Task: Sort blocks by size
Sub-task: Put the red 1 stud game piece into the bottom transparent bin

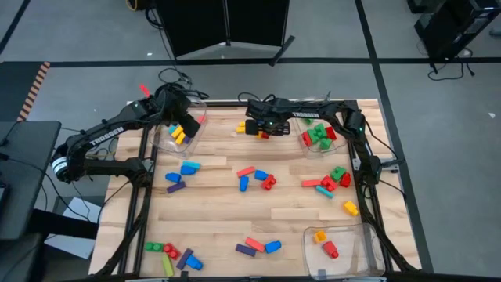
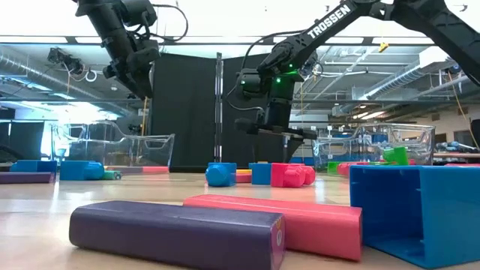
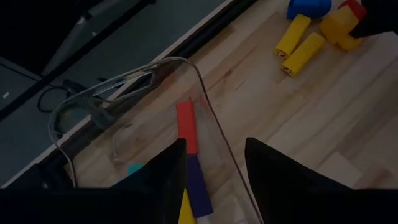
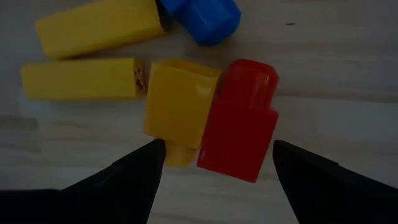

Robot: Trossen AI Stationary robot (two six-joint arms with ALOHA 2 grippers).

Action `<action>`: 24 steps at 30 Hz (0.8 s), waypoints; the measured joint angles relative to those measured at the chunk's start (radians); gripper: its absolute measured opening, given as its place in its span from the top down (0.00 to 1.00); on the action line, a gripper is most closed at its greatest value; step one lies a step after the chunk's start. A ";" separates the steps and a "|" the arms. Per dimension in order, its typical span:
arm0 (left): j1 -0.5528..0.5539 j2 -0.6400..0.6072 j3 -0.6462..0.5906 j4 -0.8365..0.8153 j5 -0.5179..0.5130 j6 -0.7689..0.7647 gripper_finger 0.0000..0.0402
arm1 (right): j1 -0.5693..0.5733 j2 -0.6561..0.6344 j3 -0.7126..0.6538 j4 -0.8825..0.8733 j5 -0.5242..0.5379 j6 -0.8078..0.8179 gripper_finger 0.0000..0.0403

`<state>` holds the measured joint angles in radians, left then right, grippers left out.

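At far left, our left gripper [image 1: 182, 117] hangs over the left bin [image 1: 160, 139], its fingers a narrow gap apart with nothing between them; through the clear wall we see a red bar [image 3: 185, 126] and a purple bar [image 3: 198, 183] already lying inside.

At the far middle, our right gripper [image 1: 262, 125] sits low over a small cluster, fingers spread wide around a red brick [image 4: 239, 119] and a yellow brick [image 4: 177, 107] that touch side by side, with two yellow bars [image 4: 81, 79] and a blue piece [image 4: 208, 18] just beyond them. It holds nothing yet.

Further right, the right bin [image 1: 305, 141] holds green and red bricks, and a third bin [image 1: 368, 239] sits at the near right. Loose blocks [image 1: 254, 178] lie scattered over the table [image 1: 219, 207].

The main risk, as we judge it, is that both touching bricks sit inside the span, so a closing pinch could take the pair, or squeeze one out sideways. The yellow brick could also twist and nudge the bars behind it. A double grab would at least put like sizes in one bin.
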<state>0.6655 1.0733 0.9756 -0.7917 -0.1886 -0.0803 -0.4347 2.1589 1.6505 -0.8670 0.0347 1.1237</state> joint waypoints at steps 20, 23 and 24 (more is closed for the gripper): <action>0.000 0.000 0.000 0.024 -0.003 0.000 0.58 | 0.006 -0.066 -0.012 -0.067 0.076 -0.057 0.30; 0.000 0.000 0.000 0.024 -0.003 -0.001 0.58 | 0.003 -0.066 -0.017 -0.064 0.081 -0.055 0.30; 0.000 0.000 0.000 0.024 -0.003 -0.001 0.58 | 0.002 -0.066 -0.017 -0.065 0.088 -0.055 0.30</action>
<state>0.6655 1.0733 0.9756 -0.7681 -0.1921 -0.0811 -0.4327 2.0930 1.6337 -0.9317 0.1224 1.0690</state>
